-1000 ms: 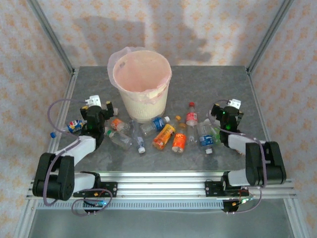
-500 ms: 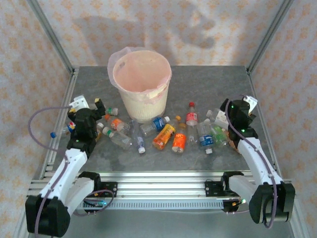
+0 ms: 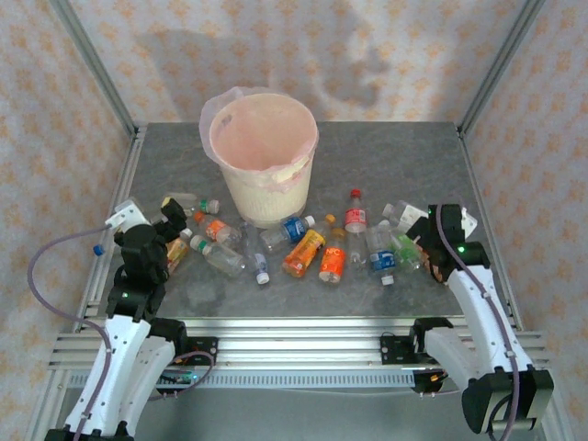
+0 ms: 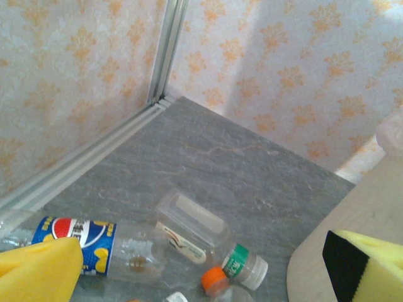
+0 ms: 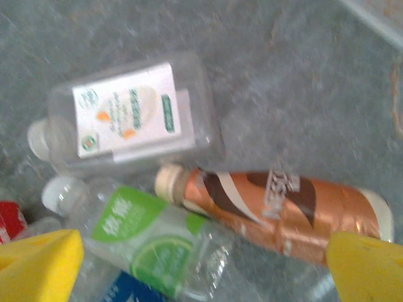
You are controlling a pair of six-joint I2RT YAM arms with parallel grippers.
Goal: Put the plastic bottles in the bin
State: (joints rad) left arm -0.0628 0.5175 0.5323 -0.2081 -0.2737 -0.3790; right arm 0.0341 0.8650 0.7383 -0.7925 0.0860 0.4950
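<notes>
Grey table (image 3: pixel 386 156): Pepsi bottle (image 4: pixel 94 242); brown bottle (image 5: pixel 277 211), possibly Nescafé.

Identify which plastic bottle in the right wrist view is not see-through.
The copper-brown plastic bottle with the cream cap, lying on its side. The flat white-labelled bottle above it and the lime-labelled bottle beside it are both clear.

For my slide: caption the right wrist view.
Open right gripper above a brown bottle, a green-labelled bottle and a white-labelled bottle.
</notes>
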